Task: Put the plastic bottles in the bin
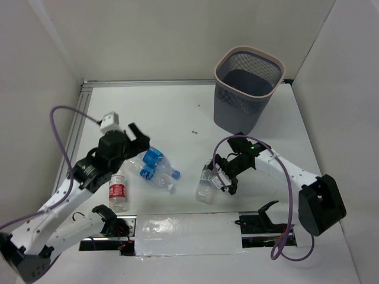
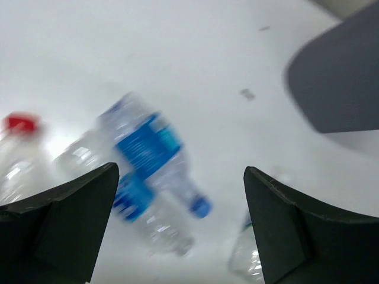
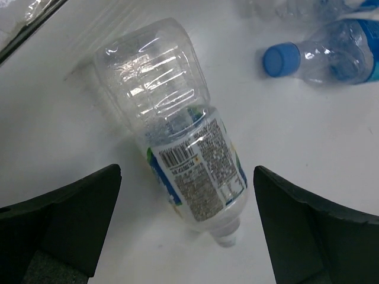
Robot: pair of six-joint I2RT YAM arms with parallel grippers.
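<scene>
Right wrist: blue-capped bottle (image 3: 323,54) near labelled bottle (image 3: 177,136).

Left wrist view motion-blurred throughout: blue-label bottles (image 2: 145,145) smeared, print unreadable, count unclear; red-cap bottle (image 2: 18,151) cut by left edge, body washed out; bin (image 2: 337,77) just dark blur, cut by right edge, mesh not discernible; clear bottle (image 2: 246,263) low in view, cut by bottom edge, partly behind finger (image 2: 308,236).
Right wrist view: blue-cap bottle (image 3: 320,56) cut by right edge; clear bottle's label print too small to read.
Top view: dark speck (image 1: 193,131) on table (image 1: 172,106) too small to identify.
</scene>
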